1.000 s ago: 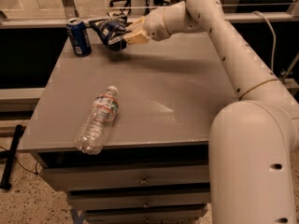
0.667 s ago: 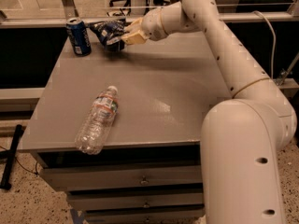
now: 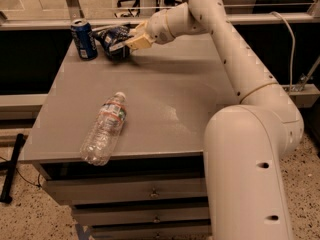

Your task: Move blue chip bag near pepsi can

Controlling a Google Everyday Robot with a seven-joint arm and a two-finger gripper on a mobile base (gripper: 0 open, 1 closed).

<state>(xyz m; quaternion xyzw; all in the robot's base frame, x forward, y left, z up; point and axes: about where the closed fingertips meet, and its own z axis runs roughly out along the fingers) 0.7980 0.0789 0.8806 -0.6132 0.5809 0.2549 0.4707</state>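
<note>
Dim warm overhead light, faint glare mid counter [image 3: 200, 84], soft shadow just beside the pincer [image 3: 127, 43] at the counter's back middle.

So the flat grey tabletop [image 3: 165, 84] has three things on it. Back left corner: an upright dark-blue pepsi can [image 3: 84, 40] with a silver top, and just beside it a crumpled dark-blue foil chip bag [image 3: 112, 38], being released by the robot's tan-fingered tool [image 3: 125, 42]. Near the front left edge, a clear plastic water bottle [image 3: 104, 130] lies on its side.
</note>
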